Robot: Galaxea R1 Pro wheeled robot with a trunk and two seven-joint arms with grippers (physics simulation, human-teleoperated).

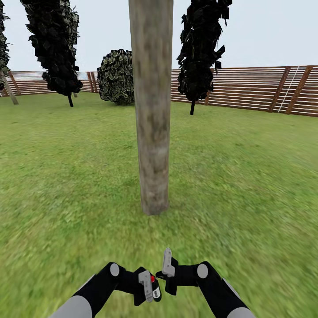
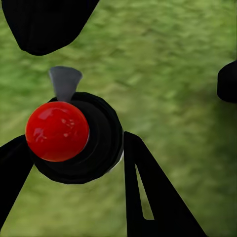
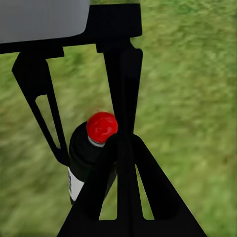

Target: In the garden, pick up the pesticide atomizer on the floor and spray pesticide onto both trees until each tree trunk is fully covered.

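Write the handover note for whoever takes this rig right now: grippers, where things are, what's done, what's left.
Left gripper: shut on the pesticide atomizer, black bottle, red top, held low in front of the robot.
Right gripper: beside the atomizer; shut.
Tree trunk: straight ahead on the grass, apart from both arms; wooden fence behind.
Done: atomizer picked up, robot facing a trunk.
Left: no white specks show on this trunk; spray it, then the second tree.

dark cypresses (image 1: 55, 48), round bush (image 1: 115, 77), pale sky (image 1: 265, 31)
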